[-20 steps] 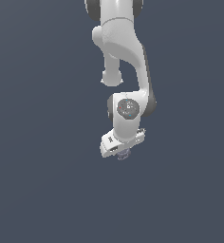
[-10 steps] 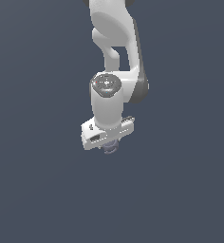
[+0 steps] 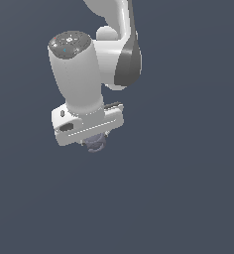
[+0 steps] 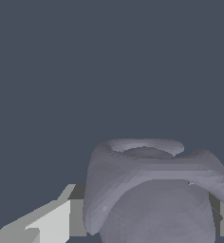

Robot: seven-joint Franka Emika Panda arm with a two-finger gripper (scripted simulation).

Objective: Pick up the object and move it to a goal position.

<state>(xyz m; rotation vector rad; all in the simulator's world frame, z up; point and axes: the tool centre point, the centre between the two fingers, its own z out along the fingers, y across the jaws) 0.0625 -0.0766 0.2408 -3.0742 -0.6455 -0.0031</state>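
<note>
White parallel gripper points downward, closed on the small lumpy greyish-purple object. In the exterior view only the lower part of the object shows, bulging out just beneath the white gripper body; the fingers themselves are mostly hidden behind that body.

Wrist view: the object sits between the two grey finger pads, touching both. It reads as a rounded lump below a flared, ridged upper lip with a shallow hollow on top. The white gripper housing shows at one corner of that frame.

Object and gripper hang in the air; no contact with any surface is visible.

White cylindrical wrist segment, with a grey round cap, rises from the gripper body, tilted slightly toward the exterior view's left. Behind it a white link with a dark grey joint band runs up out of frame.

Surroundings: uniform dark blue-grey background on all sides. Open room extends below the object, and to the exterior view's left and right. No edges, walls or goal marker can be made out.
</note>
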